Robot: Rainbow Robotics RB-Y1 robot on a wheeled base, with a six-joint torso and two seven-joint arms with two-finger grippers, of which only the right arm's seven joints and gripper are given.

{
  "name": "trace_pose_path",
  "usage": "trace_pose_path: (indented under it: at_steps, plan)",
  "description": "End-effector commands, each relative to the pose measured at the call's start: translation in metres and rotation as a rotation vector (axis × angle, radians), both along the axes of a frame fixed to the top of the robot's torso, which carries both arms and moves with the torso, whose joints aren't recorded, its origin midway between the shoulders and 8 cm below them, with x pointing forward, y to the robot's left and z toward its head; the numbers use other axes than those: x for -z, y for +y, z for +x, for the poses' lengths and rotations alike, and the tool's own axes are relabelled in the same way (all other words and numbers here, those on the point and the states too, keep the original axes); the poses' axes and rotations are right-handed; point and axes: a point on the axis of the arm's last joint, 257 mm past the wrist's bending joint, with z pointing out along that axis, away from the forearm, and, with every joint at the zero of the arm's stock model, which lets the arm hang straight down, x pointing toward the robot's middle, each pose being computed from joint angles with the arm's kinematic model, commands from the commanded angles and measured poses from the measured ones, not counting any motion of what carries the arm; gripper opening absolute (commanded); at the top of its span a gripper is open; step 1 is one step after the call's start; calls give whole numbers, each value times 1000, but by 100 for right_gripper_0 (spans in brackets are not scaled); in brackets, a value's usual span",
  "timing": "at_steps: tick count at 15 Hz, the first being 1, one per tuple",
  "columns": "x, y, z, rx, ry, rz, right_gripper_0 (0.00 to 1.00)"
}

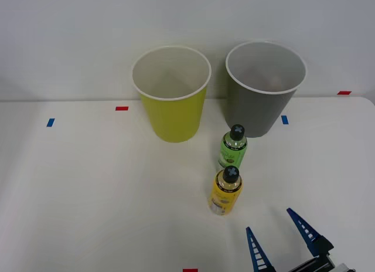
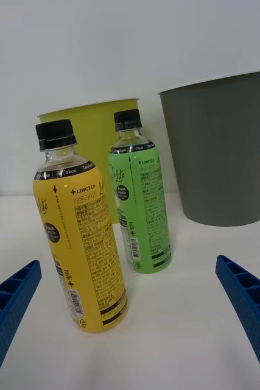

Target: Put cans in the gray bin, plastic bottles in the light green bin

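Two plastic bottles with black caps stand upright on the white table: a yellow-labelled one nearer me and a green one just behind it. Behind them stand the light green bin on the left and the gray bin on the right, both with white insides. My right gripper is open low over the table, in front and to the right of the yellow bottle, touching nothing. No cans are in view.
Small red and blue tape marks dot the table. A blue mark lies beside the gray bin. A white wall rises right behind the bins.
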Motion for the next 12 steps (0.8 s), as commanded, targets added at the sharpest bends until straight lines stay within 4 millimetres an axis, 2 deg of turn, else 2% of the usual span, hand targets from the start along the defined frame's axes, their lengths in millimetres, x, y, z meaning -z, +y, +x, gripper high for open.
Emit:
trace_pose_path:
  at_steps: [1, 3, 9, 12]
  plan:
    - [-1, 7, 2, -11, -8, -10, 100]
    - [-1, 17, 8, -16, -7, -4, 100]
    - [-7, 34, 50, -3, -9, -17, 100]
    - [-8, 52, 61, -37, -1, -18, 100]
